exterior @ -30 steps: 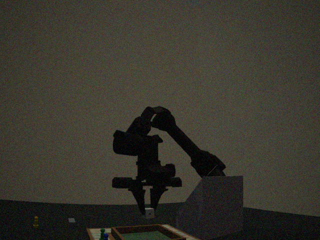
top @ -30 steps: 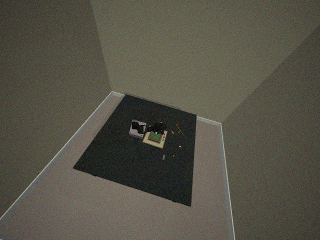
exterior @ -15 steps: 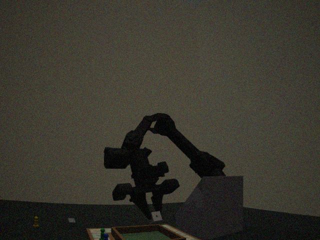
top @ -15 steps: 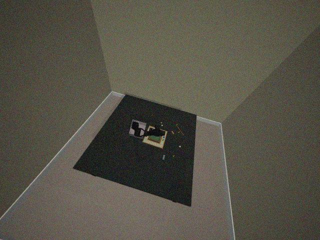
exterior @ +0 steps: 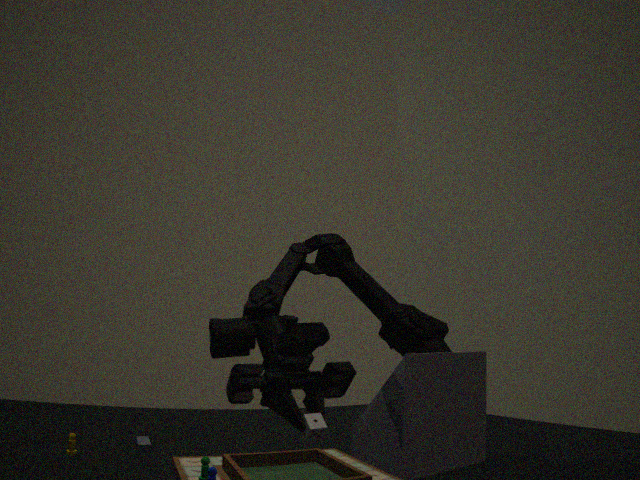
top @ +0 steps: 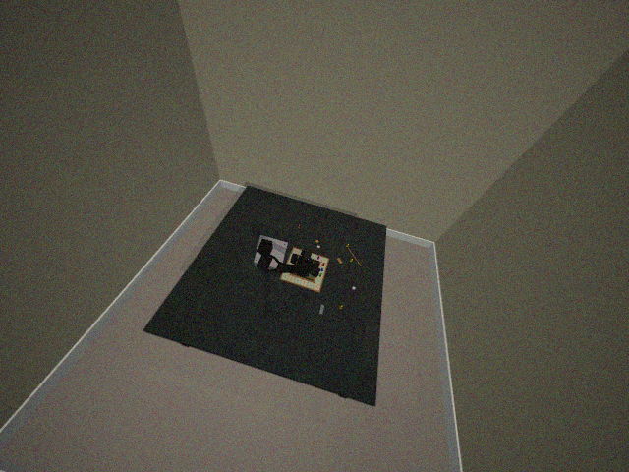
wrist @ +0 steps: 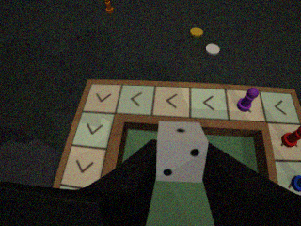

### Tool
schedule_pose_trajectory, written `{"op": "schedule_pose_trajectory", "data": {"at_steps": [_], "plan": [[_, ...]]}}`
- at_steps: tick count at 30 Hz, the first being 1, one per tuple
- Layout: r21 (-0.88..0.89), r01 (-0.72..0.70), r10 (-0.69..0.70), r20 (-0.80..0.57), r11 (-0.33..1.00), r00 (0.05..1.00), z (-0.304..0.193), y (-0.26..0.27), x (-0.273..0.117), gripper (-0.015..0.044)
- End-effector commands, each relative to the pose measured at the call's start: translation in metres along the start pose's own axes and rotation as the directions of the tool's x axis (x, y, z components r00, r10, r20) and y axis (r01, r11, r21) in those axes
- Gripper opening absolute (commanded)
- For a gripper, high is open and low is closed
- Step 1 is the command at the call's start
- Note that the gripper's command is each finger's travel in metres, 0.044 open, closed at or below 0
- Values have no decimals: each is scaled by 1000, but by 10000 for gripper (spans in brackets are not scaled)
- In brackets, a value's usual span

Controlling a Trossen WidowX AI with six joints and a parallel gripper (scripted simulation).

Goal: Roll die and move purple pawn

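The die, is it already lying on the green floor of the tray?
No, the die is clamped between the tool's fingers above the tray.

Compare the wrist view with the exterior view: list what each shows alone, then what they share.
Wrist only: the purple pawn on the top row of arrow squares, a red pawn, and two discs on the dark mat.
Exterior only: the whole arm, its grey pedestal, and a green pawn.
Both: the gripper shut on the white die, held above the green tray.
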State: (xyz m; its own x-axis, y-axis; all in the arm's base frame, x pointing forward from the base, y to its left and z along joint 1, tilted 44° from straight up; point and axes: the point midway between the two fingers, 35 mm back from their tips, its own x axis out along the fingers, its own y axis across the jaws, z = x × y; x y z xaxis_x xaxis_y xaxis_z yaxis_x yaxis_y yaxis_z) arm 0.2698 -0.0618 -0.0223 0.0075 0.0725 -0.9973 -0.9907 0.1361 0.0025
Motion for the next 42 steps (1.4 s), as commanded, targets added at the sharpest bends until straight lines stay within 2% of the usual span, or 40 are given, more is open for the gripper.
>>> {"op": "schedule_pose_trajectory", "data": {"at_steps": [1, 24, 32, 36, 40, 42], "plan": [[-9, 35, -35, 13, 999, 999, 5, -13, -38, 0], [-6, 33, -33, 8, 999, 999, 4, -11, -39, 0], [-6, 33, -33, 8, 999, 999, 4, -11, -39, 210], [-9, 34, -34, 14, 999, 999, 32, -8, -64, 315], [-9, 34, -34, 15, 999, 999, 34, -7, -66, 420], [0, 11, -11, -42, 1000, 999, 32, -6, -59, 440]]}}
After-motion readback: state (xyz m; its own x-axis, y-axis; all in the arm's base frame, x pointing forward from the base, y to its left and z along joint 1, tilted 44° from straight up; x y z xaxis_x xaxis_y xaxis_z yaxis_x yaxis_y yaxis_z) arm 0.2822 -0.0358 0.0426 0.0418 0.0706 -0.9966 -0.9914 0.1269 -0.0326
